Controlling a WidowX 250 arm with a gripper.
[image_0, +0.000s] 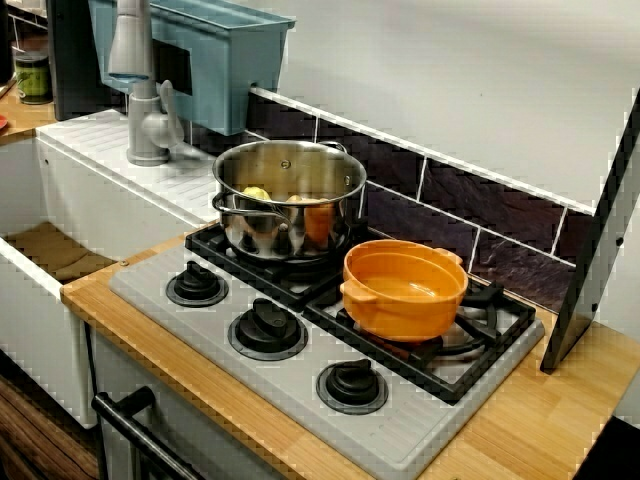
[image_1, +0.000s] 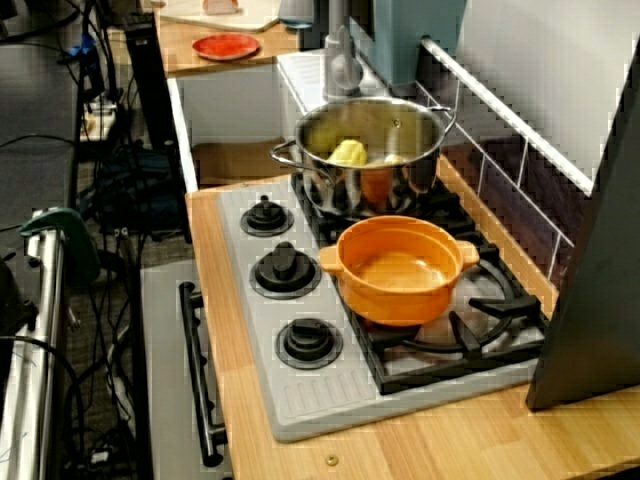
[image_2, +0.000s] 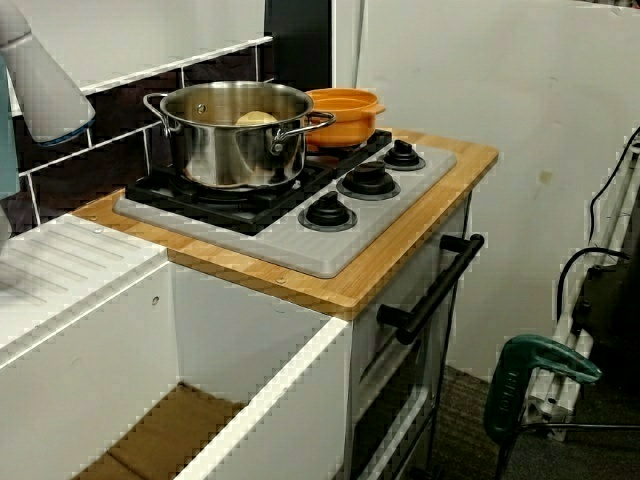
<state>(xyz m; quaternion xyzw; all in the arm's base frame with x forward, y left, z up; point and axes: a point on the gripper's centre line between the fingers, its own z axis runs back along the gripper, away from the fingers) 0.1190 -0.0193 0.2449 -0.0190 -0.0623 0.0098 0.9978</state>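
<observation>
No gripper shows in any of the three views. A steel pot (image_0: 290, 200) (image_1: 370, 150) (image_2: 235, 135) stands on the rear-left burner of a grey toy stove (image_0: 200, 320). Inside it lies a yellow piece (image_0: 257, 193) (image_1: 348, 152) (image_2: 256, 118), with something pale beside it that I cannot name. An empty orange two-handled pot (image_0: 405, 290) (image_1: 398, 268) (image_2: 345, 105) sits on the neighbouring burner, close to the steel pot.
Three black knobs (image_0: 267, 325) line the stove's front. A white sink (image_0: 60, 250) with a grey faucet (image_0: 140, 90) lies to the left. A dark slanted panel (image_0: 595, 250) leans at the counter's right end. A black oven handle (image_2: 430, 295) juts out in front.
</observation>
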